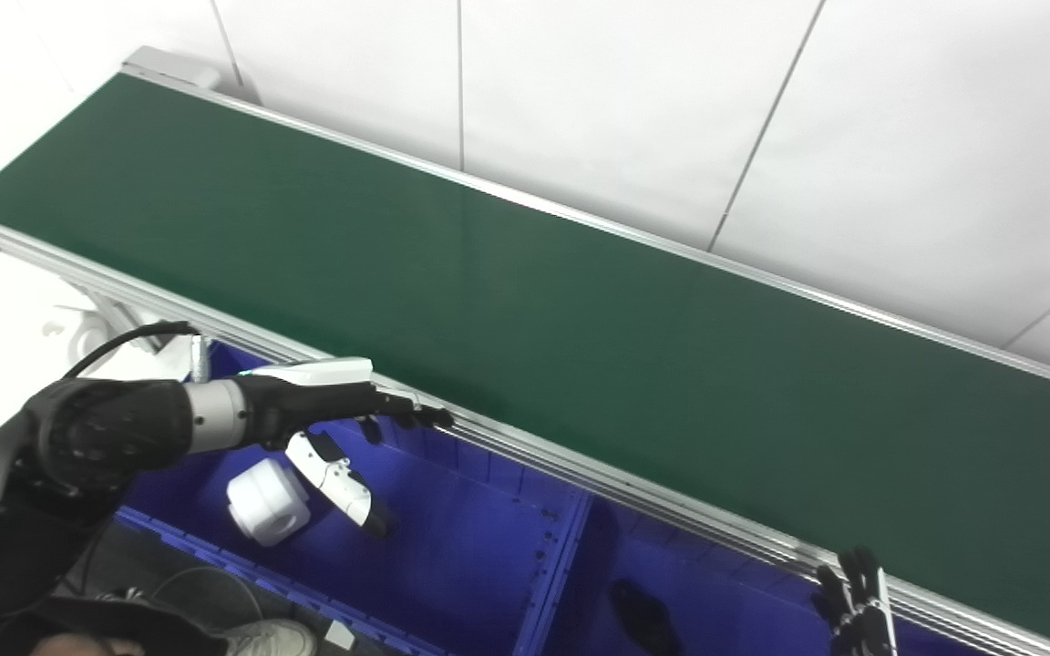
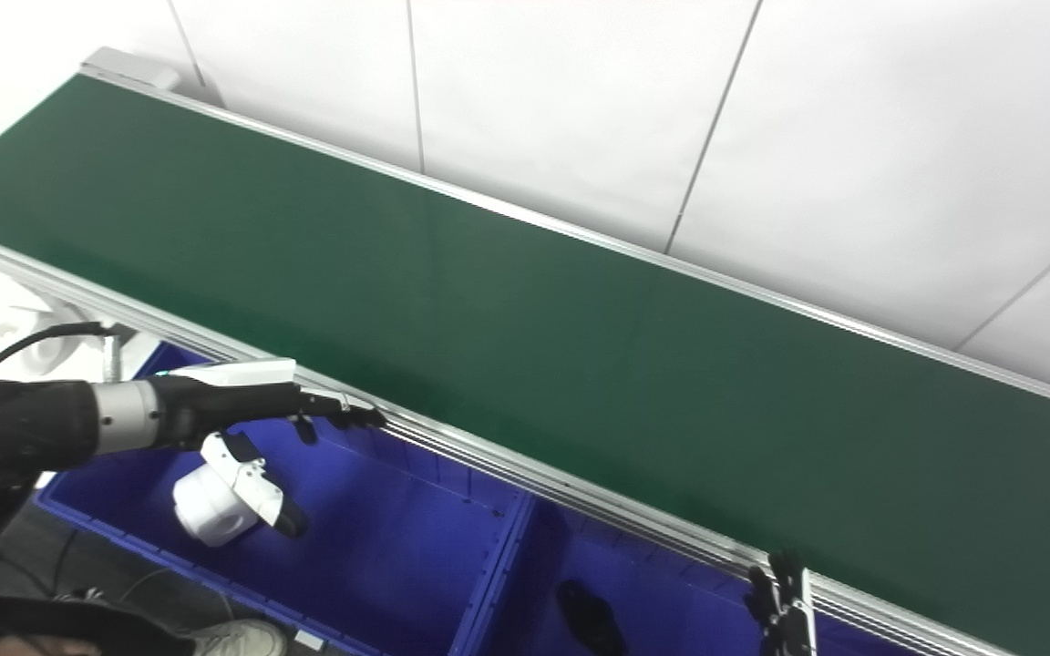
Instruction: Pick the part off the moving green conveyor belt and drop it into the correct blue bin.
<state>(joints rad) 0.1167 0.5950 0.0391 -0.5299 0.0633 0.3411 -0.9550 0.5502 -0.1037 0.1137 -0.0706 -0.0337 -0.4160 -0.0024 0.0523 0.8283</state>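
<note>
The left hand [image 1: 334,410] reaches flat over the left blue bin [image 1: 452,538], fingers [image 1: 416,417] spread, holding nothing. A white cylindrical part [image 1: 268,501] lies inside that bin. The right hand's [image 1: 858,606] grasp cannot be told.

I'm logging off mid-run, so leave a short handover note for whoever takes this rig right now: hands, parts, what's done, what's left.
Left hand: open, holding nothing, fingers stretched out over the left bin, tips near the belt's near rail.
Right hand: only its fingertips show at the bottom edge; open or shut cannot be told.
Belt: no part on it in view.
White part: lying in the left bin, under the left hand.
Dark part: lying in the right bin.
Done: both visible parts are binned.
Left: watch the belt for any next part, then pick and sort it.
</note>
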